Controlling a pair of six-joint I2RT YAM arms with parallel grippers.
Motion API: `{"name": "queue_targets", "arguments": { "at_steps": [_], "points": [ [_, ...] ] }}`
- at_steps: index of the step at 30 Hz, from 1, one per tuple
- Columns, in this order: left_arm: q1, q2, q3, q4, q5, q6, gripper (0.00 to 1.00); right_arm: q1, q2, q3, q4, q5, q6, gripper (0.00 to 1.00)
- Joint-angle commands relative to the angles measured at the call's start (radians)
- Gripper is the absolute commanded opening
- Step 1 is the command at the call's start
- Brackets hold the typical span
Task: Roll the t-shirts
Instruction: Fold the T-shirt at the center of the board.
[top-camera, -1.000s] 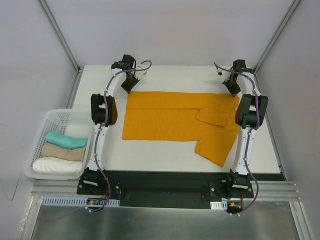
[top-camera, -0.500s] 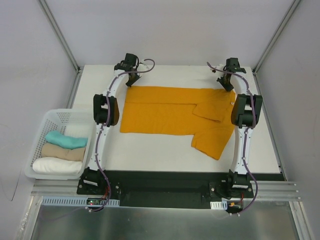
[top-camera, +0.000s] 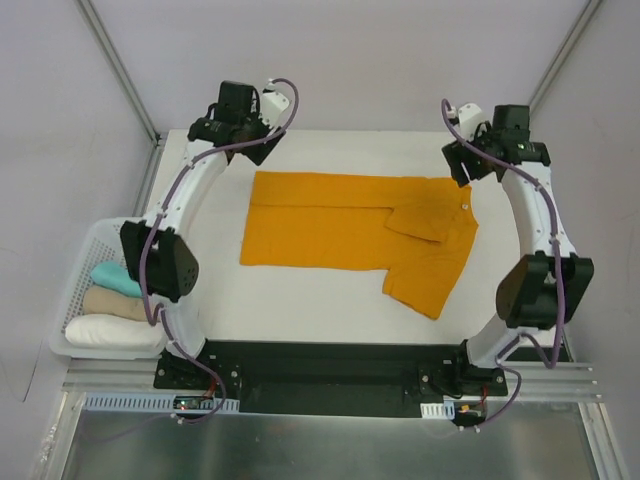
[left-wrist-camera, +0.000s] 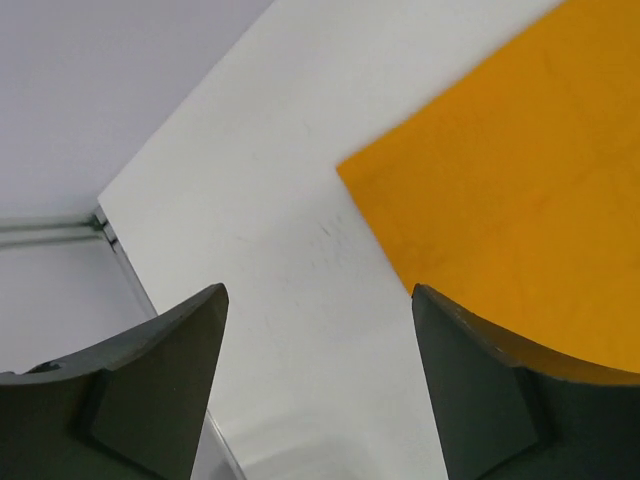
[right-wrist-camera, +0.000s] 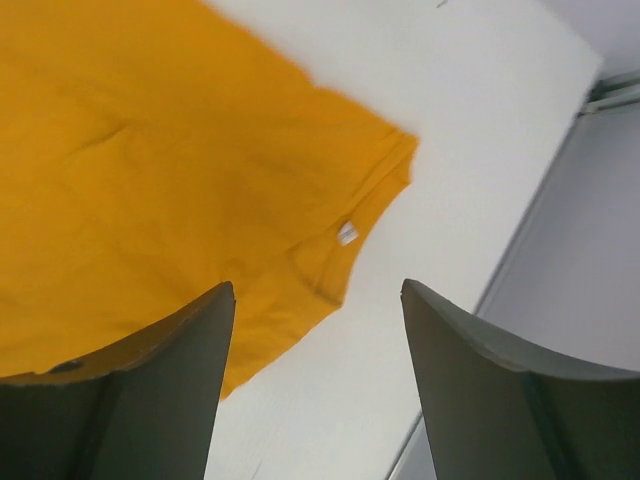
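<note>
Our left gripper (left-wrist-camera: 318, 292) hangs with jaws apart and empty by the far left corner of the t-shirt (top-camera: 340, 225). The shirt lies flat mid-table (top-camera: 300, 315), long axis left to right. Our right gripper (right-wrist-camera: 316, 285), likewise spread and empty, hovers by the collar end, far right.

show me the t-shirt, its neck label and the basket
t-shirt (top-camera: 330, 225), top view, middle of the body
neck label (right-wrist-camera: 347, 232), right wrist view, the white tag itself
basket (top-camera: 80, 280), top view, left wall

Left gripper (left-wrist-camera: 318, 292) jaws apart, empty, right gripper (right-wrist-camera: 316, 287) likewise, both seemingly held high.
</note>
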Motion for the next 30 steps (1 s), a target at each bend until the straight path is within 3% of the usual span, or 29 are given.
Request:
{"name": "queue_targets", "arguments": {
  "at_steps": [1,6,12,15,16,21,30],
  "points": [
    [-0.004,-0.186,-0.264,-0.051,0.082,-0.140,0.78,0.005,-0.162,-0.215,-0.199,-0.214,-0.099,0.71],
    [0.004,-0.264,-0.397,-0.177,0.294,-0.265,0.86,0.046,-0.335,-0.414,-0.306,-0.219,-0.228,0.69],
    [0.027,-0.319,-0.486,-0.255,0.394,-0.361,0.87,0.166,-0.504,-0.571,-0.500,-0.148,-0.517,0.62],
    [0.045,-0.363,-0.575,-0.264,0.410,-0.350,0.87,0.206,-0.638,-0.762,-0.436,-0.115,-0.732,0.58],
    [0.060,-0.385,-0.611,-0.264,0.410,-0.353,0.95,0.212,-0.671,-0.857,-0.407,-0.114,-0.778,0.57],
    [0.117,-0.417,-0.662,-0.295,0.445,-0.333,0.96,0.219,-0.784,-1.037,-0.311,-0.148,-1.030,0.52],
    [0.209,-0.351,-0.653,-0.320,0.426,-0.313,0.93,0.229,-0.776,-1.149,-0.284,-0.243,-1.142,0.39]
  ]
}}
